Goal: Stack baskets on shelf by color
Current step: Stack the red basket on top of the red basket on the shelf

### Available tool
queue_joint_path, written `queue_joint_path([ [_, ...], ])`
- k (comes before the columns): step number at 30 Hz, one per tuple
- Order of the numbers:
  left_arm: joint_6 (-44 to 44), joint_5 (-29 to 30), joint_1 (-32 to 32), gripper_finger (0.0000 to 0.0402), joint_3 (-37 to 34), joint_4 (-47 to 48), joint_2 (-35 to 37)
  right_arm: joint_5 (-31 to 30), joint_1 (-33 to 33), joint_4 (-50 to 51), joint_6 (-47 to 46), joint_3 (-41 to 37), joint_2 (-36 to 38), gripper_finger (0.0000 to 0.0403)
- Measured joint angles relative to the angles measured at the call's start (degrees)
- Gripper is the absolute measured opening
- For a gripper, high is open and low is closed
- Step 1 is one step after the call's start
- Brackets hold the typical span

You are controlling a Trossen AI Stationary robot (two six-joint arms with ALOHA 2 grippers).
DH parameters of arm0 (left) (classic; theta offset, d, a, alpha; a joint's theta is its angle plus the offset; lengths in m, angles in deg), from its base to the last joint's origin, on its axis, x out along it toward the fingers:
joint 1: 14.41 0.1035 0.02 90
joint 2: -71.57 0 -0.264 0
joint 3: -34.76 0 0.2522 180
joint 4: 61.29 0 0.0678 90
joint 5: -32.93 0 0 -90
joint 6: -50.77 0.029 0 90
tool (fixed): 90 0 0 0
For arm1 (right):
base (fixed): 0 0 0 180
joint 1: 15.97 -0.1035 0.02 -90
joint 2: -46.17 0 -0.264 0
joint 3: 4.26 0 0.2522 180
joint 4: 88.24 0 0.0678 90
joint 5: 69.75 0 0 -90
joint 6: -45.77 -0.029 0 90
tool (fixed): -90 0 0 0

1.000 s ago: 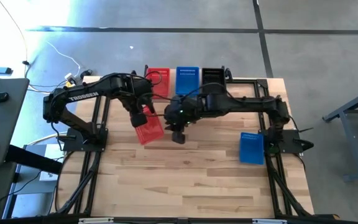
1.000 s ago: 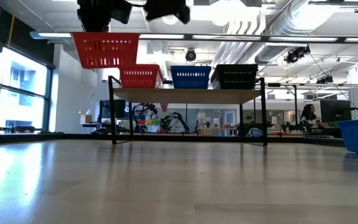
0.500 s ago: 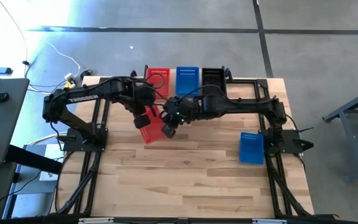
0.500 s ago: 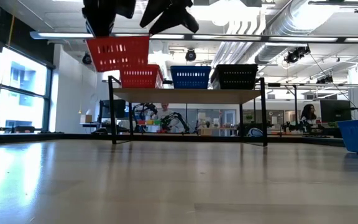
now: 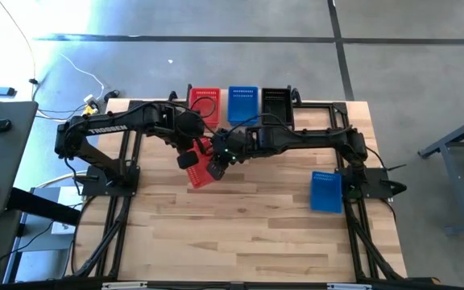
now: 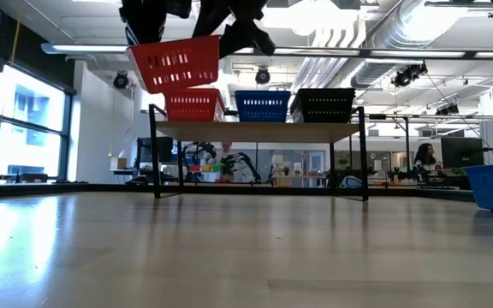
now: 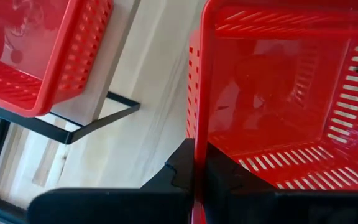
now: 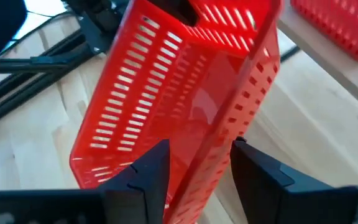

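Baskets are mid-sort, and one red basket (image 5: 200, 165) hangs in the air between both arms, tilted, in front of the shelf (image 6: 259, 131) and level with the row on it. The left claw (image 7: 194, 168) is clamped on this basket's rim, one finger inside the wall and one outside. The right claw (image 8: 194, 163) straddles the adjoining wall with its fingers set apart on either side of it; whether they actually press on the plastic I cannot tell, so it reads as a steadying or handover position, not a firm grip.

Outward from there, the shelf carries a red basket on the shelf (image 6: 194, 105), a blue basket on the shelf (image 6: 263, 105) and a black basket (image 6: 323, 104), side by side. Another blue basket (image 5: 325, 192) lies on the bench (image 5: 248, 234) near the right arm's base, well apart from the rest.

The step in hand looks like carrying the held red basket to its colour's stack. The next move calls for levelling the basket, bringing it over the red one on the shelf with walls lined up, then lowering so it nests squarely. With two claws on one light basket, they should move together, or one should let go first, to avoid twisting it.
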Motion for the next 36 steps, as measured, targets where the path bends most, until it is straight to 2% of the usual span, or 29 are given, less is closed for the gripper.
queue_joint_path([
  [4, 0.27, -0.03, -0.02, 0.0001, 0.0, -0.3, 0.01, 0.46, 0.13, 0.91, -3.3, 0.02, -0.51, 0.0125],
  [11, 0.92, -0.02, 0.01, 0.0001, -0.07, 0.3, 0.02, -0.55, 0.16, 1.76, -6.46, 0.02, -0.8, 0.0011],
  [18, 0.24, -0.08, 0.17, 0.0013, -0.07, 0.19, 0.02, -1.55, 0.15, 1.93, -9.96, 0.02, -0.85, 0.0003],
  [31, 2.51, -0.17, 0.2, 0.0123, -0.04, 0.04, 0.02, -5.46, 0.32, 5.28, -15.39, 0.02, -0.85, 0.0],
  [36, 4.78, -1.62, 0.22, 0.0143, 0.04, 0.21, 0.46, -7.12, 0.72, 8.68, -17.51, 0.02, -0.85, 0.0],
])
